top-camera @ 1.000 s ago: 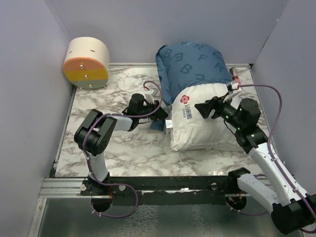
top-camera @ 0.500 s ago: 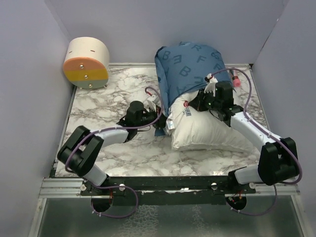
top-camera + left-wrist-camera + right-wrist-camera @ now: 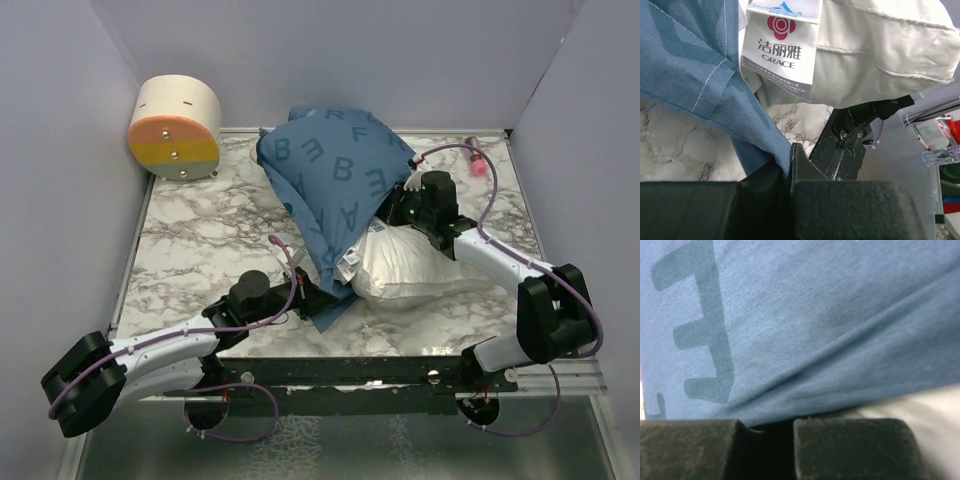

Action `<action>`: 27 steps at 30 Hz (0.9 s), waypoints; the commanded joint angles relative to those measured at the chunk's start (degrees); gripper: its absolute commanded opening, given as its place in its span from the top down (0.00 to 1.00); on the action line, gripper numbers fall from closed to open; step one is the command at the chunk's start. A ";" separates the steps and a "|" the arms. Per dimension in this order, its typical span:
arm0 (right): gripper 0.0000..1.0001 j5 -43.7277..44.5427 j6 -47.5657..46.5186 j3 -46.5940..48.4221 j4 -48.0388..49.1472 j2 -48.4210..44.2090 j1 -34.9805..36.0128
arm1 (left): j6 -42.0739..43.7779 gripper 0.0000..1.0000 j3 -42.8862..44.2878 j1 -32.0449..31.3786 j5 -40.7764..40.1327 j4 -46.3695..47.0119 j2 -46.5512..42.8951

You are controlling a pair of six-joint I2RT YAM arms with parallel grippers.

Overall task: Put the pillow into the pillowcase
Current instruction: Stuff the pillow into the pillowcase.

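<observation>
Roughly half of the pillow (image 3: 425,275) was covered by the pillowcase (image 3: 330,170), as judged from the overhead view. The far and left part of the pillow was wrapped in the dark blue cloth, while its near right part lay bare and white on the bench (image 3: 200,230). The printed label (image 3: 782,47) at the pillow's left edge was seen just outside the hem of the case.

The left fingers (image 3: 805,172) were clamped on a corner of the pillowcase hem, just beside the pillow's near left corner, with the cloth drawn up from them towards the pillow. The right fingers (image 3: 805,435) were closed together at the pillow's far right side. A fold of the hem appeared to be pinched between them, though the pinch itself was lost in shadow.

The insertion was judged to be under way but not finished. By this reading, the hem was yet to be drawn over the pillow's bare end, the corners seated and the cloth smoothed.
</observation>
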 commanded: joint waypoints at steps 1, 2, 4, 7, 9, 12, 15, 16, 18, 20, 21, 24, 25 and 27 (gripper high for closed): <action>0.95 2.61 2.15 -3.23 8.46 8.41 -1.22 | -7.28 1.00 -3.75 -3.57 6.38 0.87 -7.92; 0.92 -2.61 2.02 -4.07 11.10 9.26 -1.01 | -7.58 1.00 -4.16 -3.62 5.63 0.83 -8.39; 0.81 -16.23 1.65 -7.05 19.32 9.11 -0.94 | -8.35 1.00 -4.14 -3.63 3.81 0.00 -8.68; 0.49 -30.49 2.87 -13.82 32.32 2.52 -0.94 | -9.16 0.89 -2.93 -3.63 3.95 -3.64 -8.25; 0.32 -33.49 2.32 -16.39 32.94 -6.41 -0.94 | -8.71 0.70 -0.99 -3.63 3.53 -9.57 -9.59; 0.15 -33.27 0.07 -16.38 25.47 -20.43 -0.94 | -5.61 0.44 3.20 -3.71 0.19 -22.00 -15.39; 0.10 -29.35 -3.14 -12.73 13.00 -29.96 -0.94 | -1.89 0.34 9.34 -3.65 -3.84 -35.46 -22.11; 0.10 -28.33 -4.10 -11.73 10.17 -32.29 -1.00 | -0.90 0.33 11.94 -3.64 -5.10 -39.27 -23.26; 0.10 -25.39 -5.20 -10.13 5.53 -35.24 -1.03 | 0.87 0.34 17.12 -3.63 -5.72 -45.08 -22.35; 0.11 -21.43 -5.95 -8.57 0.84 -36.58 -1.03 | 2.78 0.36 22.62 -3.63 -5.24 -49.51 -17.82; 0.11 -18.21 -5.99 -7.79 -1.92 -37.07 -1.03 | 4.31 0.38 25.65 -3.63 -5.18 -51.55 -14.69; 0.14 -3.62 -4.20 -7.01 -9.17 -38.18 -1.11 | 10.67 0.39 34.72 -3.63 -7.82 -55.61 -6.53; 0.16 0.82 -3.52 -7.36 -10.71 -38.65 -1.18 | 13.24 0.39 38.43 -3.56 -10.67 -56.80 -3.83; 0.19 6.17 -2.32 -8.49 -12.30 -39.50 -1.82 | 18.55 0.40 46.44 -3.42 -15.04 -59.22 2.42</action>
